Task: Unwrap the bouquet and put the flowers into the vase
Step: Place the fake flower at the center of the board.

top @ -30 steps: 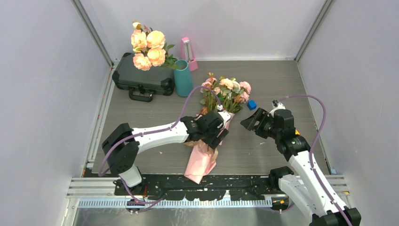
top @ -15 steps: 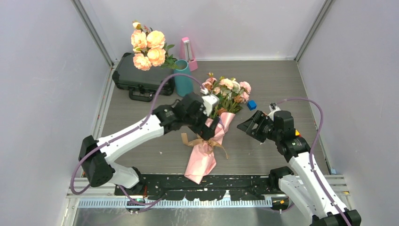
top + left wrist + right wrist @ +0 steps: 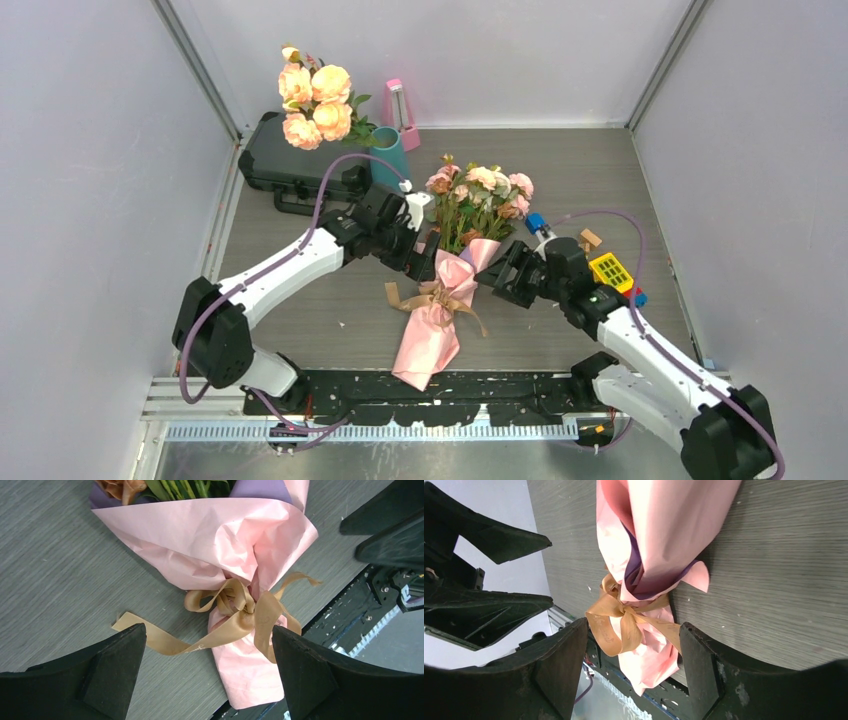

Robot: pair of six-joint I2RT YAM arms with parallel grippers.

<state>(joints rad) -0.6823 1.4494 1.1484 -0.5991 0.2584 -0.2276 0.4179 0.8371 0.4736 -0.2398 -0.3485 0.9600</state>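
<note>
While the tan ribbon bow [image 3: 235, 612] remains knotted at its waist, we judge the task barely begun. The bouquet of small pink and cream roses in crinkled pink paper [image 3: 440, 300] lies wrapped on the grey wood-grain surface [image 3: 580, 170]. The plain teal cylindrical vase [image 3: 388, 165] stands well apart at the back, holding none of these stems. The left end effector [image 3: 207, 635] hangs released above the bow, gripping nothing. The right end effector [image 3: 630, 632], partly open and closing, sits beside the wrap; contact appears absent, though the angle is poor. Untying, unwrapping and placing all remain.

top looks down; wrists closely share bouquet [image 3: 215, 545]
</note>
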